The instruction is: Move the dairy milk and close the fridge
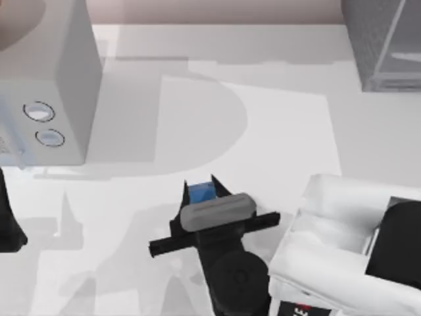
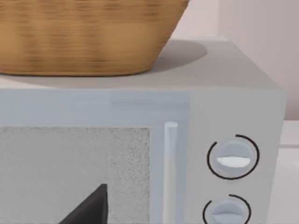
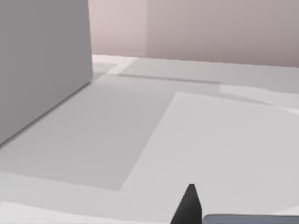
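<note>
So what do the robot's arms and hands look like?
The right arm has a chunky white shell with black parts and a red-and-white marking. Its right hand has black pointed fingers on a black crossbar under a grey rounded block. The left arm looks black.

The right arm [image 1: 342, 230] was bulky white with black segments; its hand [image 1: 200, 192] had black pointed fingers, a grey bar, and possibly red lettering.

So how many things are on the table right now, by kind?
Grey appliances: 2, the fridge at the far right and the light grey box with two round dials at the left.
Milk cartons: 1, the dairy milk between the right gripper fingers.
Wicker baskets: 1, the basket on the dial box.
Total: 4.
</note>
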